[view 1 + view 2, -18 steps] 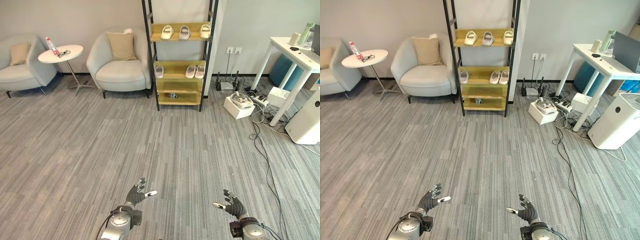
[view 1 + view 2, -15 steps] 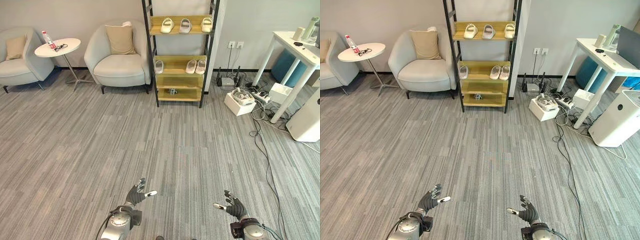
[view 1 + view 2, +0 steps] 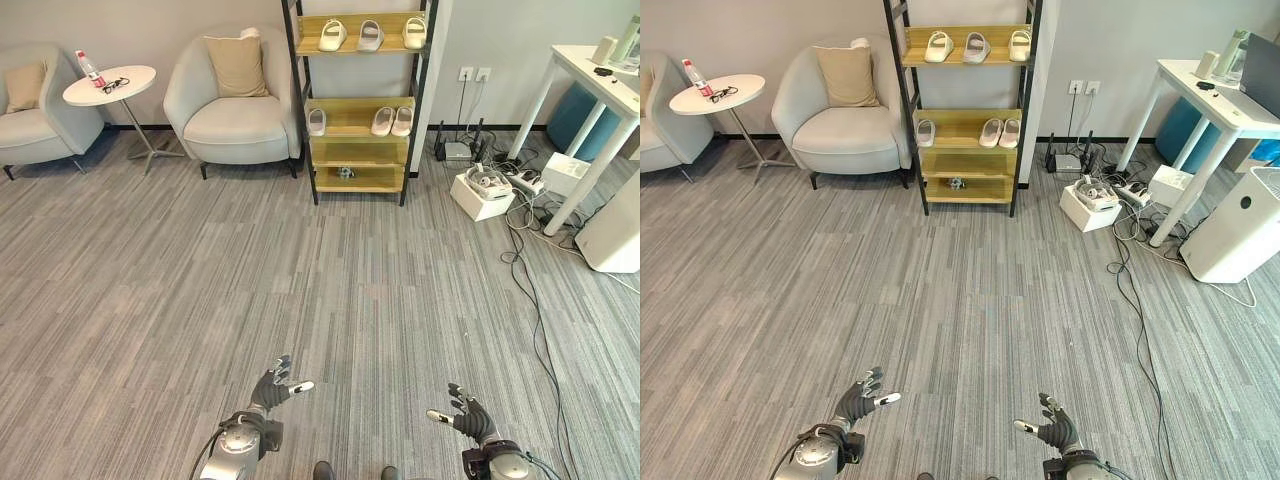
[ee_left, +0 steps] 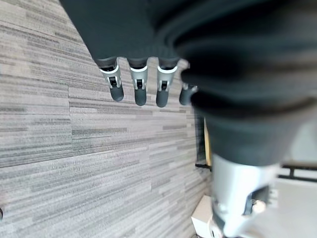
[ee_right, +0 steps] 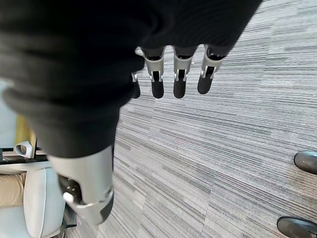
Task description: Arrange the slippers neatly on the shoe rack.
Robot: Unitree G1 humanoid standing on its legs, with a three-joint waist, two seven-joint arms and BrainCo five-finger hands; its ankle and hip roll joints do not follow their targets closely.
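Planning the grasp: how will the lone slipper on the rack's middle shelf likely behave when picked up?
The lone slipper looks like moulded foam, so it is probably light and slightly squashy. Lying flat on the shoe rack, it should slide rather than roll. Its open strap probably offers a hold.

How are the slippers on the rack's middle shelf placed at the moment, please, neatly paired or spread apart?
Partly paired. On the shoe rack, two slippers sit side by side at one end, while a single slipper lies apart at the other.
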